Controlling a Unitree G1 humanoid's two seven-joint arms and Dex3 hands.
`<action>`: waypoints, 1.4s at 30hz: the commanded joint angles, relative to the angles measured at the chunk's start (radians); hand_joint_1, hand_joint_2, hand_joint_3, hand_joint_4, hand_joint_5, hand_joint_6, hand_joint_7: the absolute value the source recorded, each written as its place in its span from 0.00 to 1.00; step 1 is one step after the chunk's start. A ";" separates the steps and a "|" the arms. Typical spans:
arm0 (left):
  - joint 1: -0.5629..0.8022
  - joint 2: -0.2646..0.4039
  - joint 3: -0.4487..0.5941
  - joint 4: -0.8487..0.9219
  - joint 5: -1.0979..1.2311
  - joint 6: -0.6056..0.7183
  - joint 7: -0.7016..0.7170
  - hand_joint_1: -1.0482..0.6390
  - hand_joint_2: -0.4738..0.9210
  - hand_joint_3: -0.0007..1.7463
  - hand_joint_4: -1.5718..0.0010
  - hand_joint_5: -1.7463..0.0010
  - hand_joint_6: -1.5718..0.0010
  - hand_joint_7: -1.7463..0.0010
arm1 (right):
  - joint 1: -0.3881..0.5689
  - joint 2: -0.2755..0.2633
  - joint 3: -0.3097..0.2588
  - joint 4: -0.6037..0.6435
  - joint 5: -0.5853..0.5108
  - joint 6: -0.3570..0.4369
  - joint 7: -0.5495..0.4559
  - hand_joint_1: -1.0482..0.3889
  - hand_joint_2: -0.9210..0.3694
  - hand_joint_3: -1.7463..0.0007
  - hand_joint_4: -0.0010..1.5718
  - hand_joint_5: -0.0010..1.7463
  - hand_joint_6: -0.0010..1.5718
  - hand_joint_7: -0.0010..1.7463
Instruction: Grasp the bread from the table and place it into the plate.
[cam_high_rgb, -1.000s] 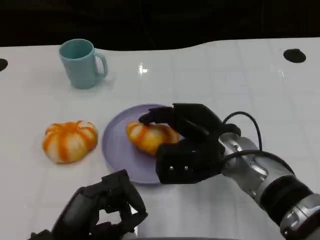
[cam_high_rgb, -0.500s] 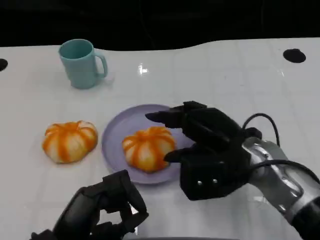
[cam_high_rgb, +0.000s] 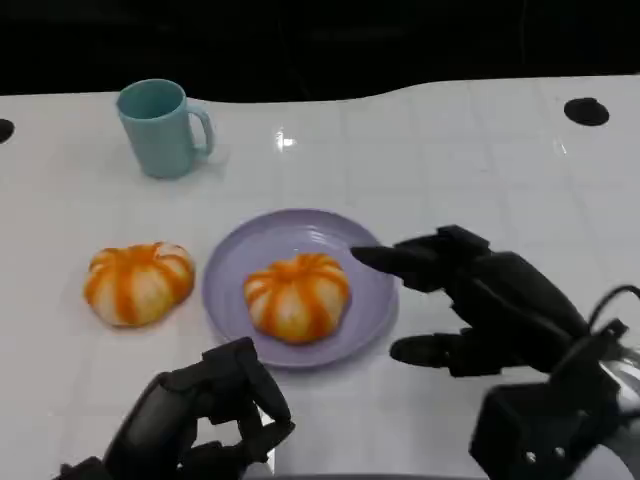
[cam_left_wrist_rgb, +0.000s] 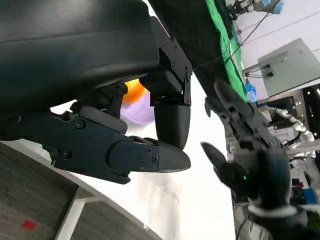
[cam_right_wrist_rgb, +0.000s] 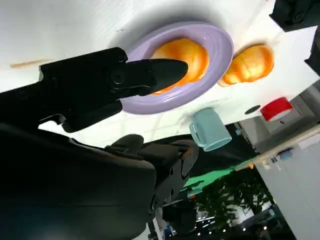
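Observation:
An orange-and-white striped bread (cam_high_rgb: 298, 295) lies on the lilac plate (cam_high_rgb: 240, 262) in the middle of the table; the right wrist view has the same bread (cam_right_wrist_rgb: 184, 57) on the plate (cam_right_wrist_rgb: 210, 85). My right hand (cam_high_rgb: 480, 300) hovers just right of the plate, fingers spread, holding nothing. A second striped bread (cam_high_rgb: 138, 282) sits on the table left of the plate and appears as well in the right wrist view (cam_right_wrist_rgb: 250, 64). My left hand (cam_high_rgb: 205, 420) stays at the near edge with fingers curled in, nothing in them.
A teal mug (cam_high_rgb: 162, 127) stands at the back left, handle to the right. A black round hole (cam_high_rgb: 586, 111) marks the far right of the white table. The right hand (cam_left_wrist_rgb: 245, 145) appears blurred in the left wrist view.
My right hand let go of the bread onto the plate and drew back to the right and toward the near edge, fingers spreading. The left hand has stayed put.

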 joint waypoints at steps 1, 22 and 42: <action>0.003 0.009 0.006 0.001 0.000 -0.003 0.011 0.29 1.00 0.20 0.56 0.00 0.62 0.11 | 0.089 -0.040 -0.062 -0.062 0.046 -0.053 -0.020 0.39 0.00 0.92 0.13 0.45 0.33 0.07; 0.009 0.021 0.015 -0.002 -0.023 -0.001 -0.003 0.29 1.00 0.19 0.58 0.00 0.62 0.13 | 0.409 0.001 -0.190 -0.238 0.110 -0.070 -0.055 0.72 0.39 0.33 0.43 0.91 0.42 0.67; 0.013 0.024 0.018 -0.001 -0.024 0.005 0.001 0.31 1.00 0.18 0.57 0.00 0.61 0.14 | 0.395 0.002 -0.191 -0.130 0.033 -0.147 -0.146 0.71 0.57 0.12 0.57 1.00 0.48 0.87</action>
